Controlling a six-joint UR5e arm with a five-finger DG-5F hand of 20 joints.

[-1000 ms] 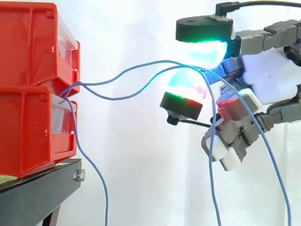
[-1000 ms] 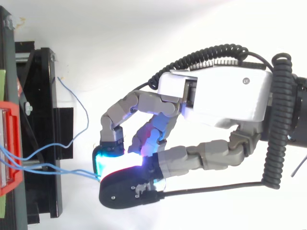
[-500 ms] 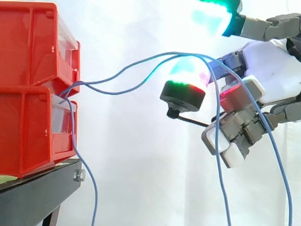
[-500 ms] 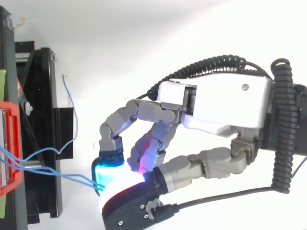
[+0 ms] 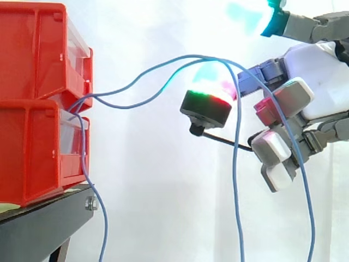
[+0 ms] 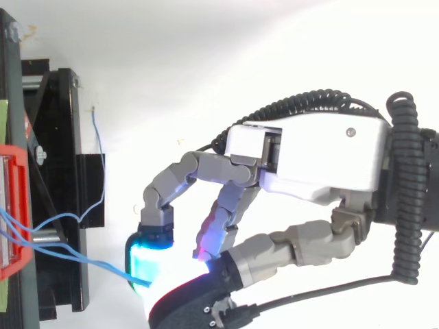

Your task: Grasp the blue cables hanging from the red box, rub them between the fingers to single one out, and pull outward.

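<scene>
My fingers stand apart, with nothing pinched: the thumb pad [image 5: 248, 13], glowing cyan, sits high above a finger pad [image 5: 208, 101] that glows green and red over a round black cap. Two thin blue cables [image 5: 152, 68] lie draped across the top of that finger and rest on it, with open space between them and the thumb. My lower fingers [image 5: 272, 148] are bent, their blocky grey and white tips close to one falling cable; I cannot tell whether they touch it. Behind them is the smooth white shell of my hand [image 5: 322, 82].

From the finger, both cables sag leftward in shallow curves to the seam where two bins meet. On the other side they drop in long, loose lines. A third cable [image 5: 83, 158] hangs down in front of the lower bin.

The bins [image 5: 32, 49] are red moulded plastic, stacked one on the other, each with a clear front panel. Their contents cannot be made out. They rest on a black stand [image 5: 43, 226] with a bolt head at its corner. From above, a cable crosses the stand to the cyan pad, and one cable end lies free over the stand. A white curtain [image 5: 152, 207] backs the work
</scene>
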